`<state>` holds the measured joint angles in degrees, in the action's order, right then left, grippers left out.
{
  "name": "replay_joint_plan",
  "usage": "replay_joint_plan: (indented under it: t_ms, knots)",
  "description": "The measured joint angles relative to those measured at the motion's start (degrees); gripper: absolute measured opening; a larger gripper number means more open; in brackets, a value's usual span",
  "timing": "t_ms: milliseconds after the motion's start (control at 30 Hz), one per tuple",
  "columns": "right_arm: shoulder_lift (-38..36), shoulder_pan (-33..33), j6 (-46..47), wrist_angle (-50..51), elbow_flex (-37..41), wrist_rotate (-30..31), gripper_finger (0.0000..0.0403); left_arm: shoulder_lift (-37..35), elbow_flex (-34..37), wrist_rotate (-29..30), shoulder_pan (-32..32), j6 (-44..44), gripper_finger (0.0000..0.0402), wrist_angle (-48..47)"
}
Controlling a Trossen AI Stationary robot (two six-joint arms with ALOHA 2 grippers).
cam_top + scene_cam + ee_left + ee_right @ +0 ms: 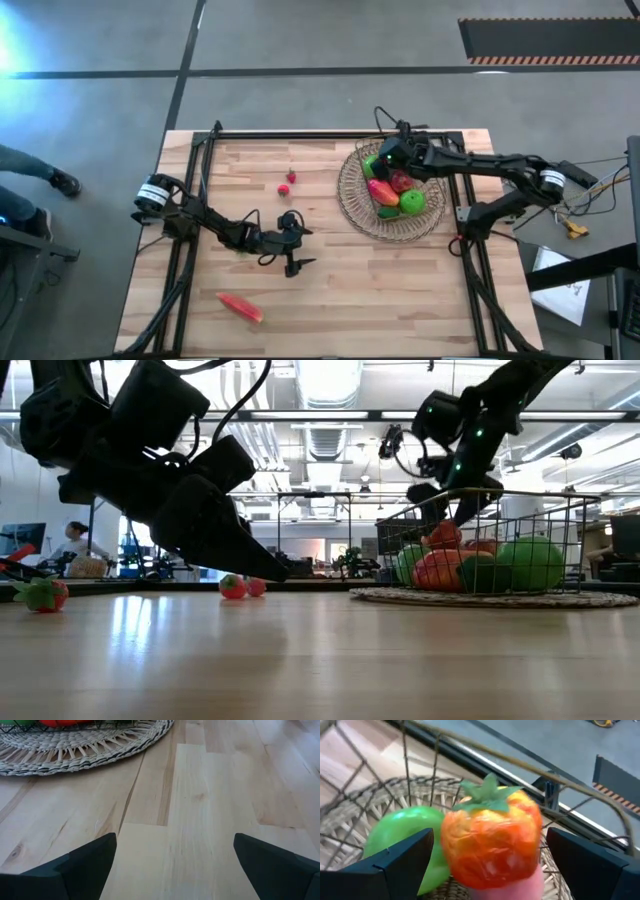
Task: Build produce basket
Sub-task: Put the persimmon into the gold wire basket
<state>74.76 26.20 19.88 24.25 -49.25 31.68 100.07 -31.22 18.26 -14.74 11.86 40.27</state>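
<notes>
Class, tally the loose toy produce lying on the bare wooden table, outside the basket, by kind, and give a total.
Small red toy strawberries: 3
Long red toy pepper: 1
Total: 4

A wooden table (340,290) bears the basket (352,195), strawberries (289,181) and pepper (240,307).

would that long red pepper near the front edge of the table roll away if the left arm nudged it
Probably not far. The long red pepper lies flat on the wooden table, and its tapered, elongated shape would likely make it pivot or skid rather than roll. It looks like a light toy, so a slight nudge could slide it easily on the smooth boards.
</notes>
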Motion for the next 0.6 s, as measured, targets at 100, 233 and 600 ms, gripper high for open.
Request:
replay_joint_plan:
  t_ms: [100,233,600]
  knots:
    - [1.47,-0.04,-0.42,-0.13,-0.09,0.01,0.0379,0.0,0.0,-0.01,-0.02,0.0,0.0386,-0.02]
    - [2.22,-0.02,-0.58,-0.76,-0.09,0.02,0.0372,0.0,0.0,0.0,-0.02,0.0,0.0386,-0.15]
    - [1.1,-0.07,-0.58,-0.96,-0.11,-0.25,0.0282,0.0,0.0,-0.02,-0.02,1.29,0.0386,-0.14]
